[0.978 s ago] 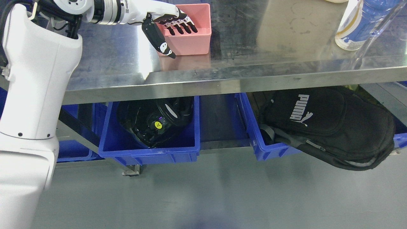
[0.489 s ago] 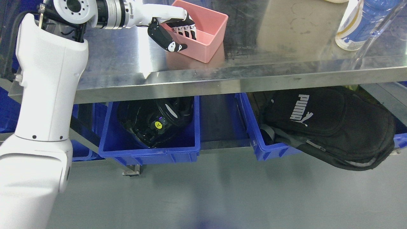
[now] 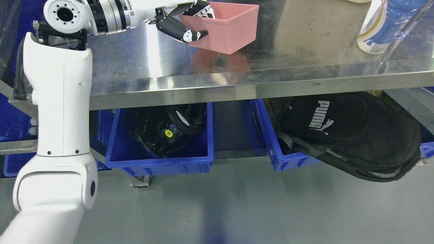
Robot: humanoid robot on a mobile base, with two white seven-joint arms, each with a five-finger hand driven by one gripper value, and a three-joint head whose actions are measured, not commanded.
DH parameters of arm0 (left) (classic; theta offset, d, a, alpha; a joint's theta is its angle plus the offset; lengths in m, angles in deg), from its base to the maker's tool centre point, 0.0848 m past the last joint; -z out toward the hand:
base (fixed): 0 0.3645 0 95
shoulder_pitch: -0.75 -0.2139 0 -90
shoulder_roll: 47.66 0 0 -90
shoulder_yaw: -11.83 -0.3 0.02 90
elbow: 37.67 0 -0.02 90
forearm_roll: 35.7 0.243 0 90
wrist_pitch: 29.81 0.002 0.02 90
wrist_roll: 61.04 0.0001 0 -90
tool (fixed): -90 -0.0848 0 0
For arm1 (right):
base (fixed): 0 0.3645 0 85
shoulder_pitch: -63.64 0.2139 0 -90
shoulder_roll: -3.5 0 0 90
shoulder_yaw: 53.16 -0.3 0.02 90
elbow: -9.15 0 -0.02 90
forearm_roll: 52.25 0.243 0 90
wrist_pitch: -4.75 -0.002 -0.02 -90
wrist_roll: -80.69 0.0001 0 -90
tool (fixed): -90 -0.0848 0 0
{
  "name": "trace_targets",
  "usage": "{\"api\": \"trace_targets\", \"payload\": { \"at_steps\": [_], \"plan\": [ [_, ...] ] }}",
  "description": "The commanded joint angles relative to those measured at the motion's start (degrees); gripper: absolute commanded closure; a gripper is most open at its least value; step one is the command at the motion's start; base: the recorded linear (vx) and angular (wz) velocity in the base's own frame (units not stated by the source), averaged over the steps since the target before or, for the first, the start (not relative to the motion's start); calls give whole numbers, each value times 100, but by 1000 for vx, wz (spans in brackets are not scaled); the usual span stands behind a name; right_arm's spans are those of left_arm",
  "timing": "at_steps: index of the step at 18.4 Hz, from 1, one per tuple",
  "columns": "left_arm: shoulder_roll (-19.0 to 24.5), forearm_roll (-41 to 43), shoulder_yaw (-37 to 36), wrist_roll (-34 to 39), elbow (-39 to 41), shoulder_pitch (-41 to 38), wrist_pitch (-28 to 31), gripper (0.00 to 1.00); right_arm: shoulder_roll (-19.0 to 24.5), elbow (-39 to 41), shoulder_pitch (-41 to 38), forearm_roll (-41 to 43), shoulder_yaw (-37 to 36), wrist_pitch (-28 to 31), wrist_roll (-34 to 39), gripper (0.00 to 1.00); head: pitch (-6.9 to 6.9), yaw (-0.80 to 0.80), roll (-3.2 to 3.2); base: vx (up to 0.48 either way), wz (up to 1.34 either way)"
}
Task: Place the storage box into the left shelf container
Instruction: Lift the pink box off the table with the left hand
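Where the steel table [image 3: 135, 67] fills the upper part of the head view, one pink box [image 3: 225, 28] is held above it, tilted, its open side up and a pinkish reflection on the metal beneath. One robot hand, the left hand [image 3: 184, 20], grasps the box at its left wall: the fingers [image 3: 203, 8] hook over the rim into the inside and the thumb [image 3: 183, 32] presses against the outer face. One white arm [image 3: 61, 112] rises along the left edge of the view to this hand. The right arm does not show.

Under the table edge, two blue bins are fully countable. The left bin [image 3: 159, 162] holds one black item [image 3: 166, 130] with a small yellow sticker, taking up much of the inside; what it is cannot be told. The right bin [image 3: 274, 149] holds one black backpack [image 3: 349, 135] with white lettering, which spills over the front wall and hangs out toward the floor. Parts of further blue bins [image 3: 17, 162] show behind the arm at far left, and one more at the far right edge.

On the table's upper right corner stand one white-and-blue bottle [image 3: 379, 27] and a second, clear one just beside it, both cut off by the frame.

The grey floor [image 3: 237, 210] fills the lower part of the view.
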Motion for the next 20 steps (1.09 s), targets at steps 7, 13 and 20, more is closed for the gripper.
{"api": "trace_targets", "payload": {
  "at_steps": [7, 13, 20],
  "plan": [
    [-366, -3666, 1279, 1126, 1320, -1454, -208, 99, -100, 100, 26, 123, 0, -9, 0, 0, 0, 0, 0, 0, 0],
    [-366, -3756, 639, 3128, 2586, -2455, -886, 96, -100, 100, 17, 123, 0, -9, 0, 0, 0, 0, 0, 0, 0],
    [-366, -3756, -777, 4671, 2887, -3151, -1729, 97, -100, 100, 26, 123, 0, -18, 9, 0, 0, 0, 0, -6, 66]
  ]
}}
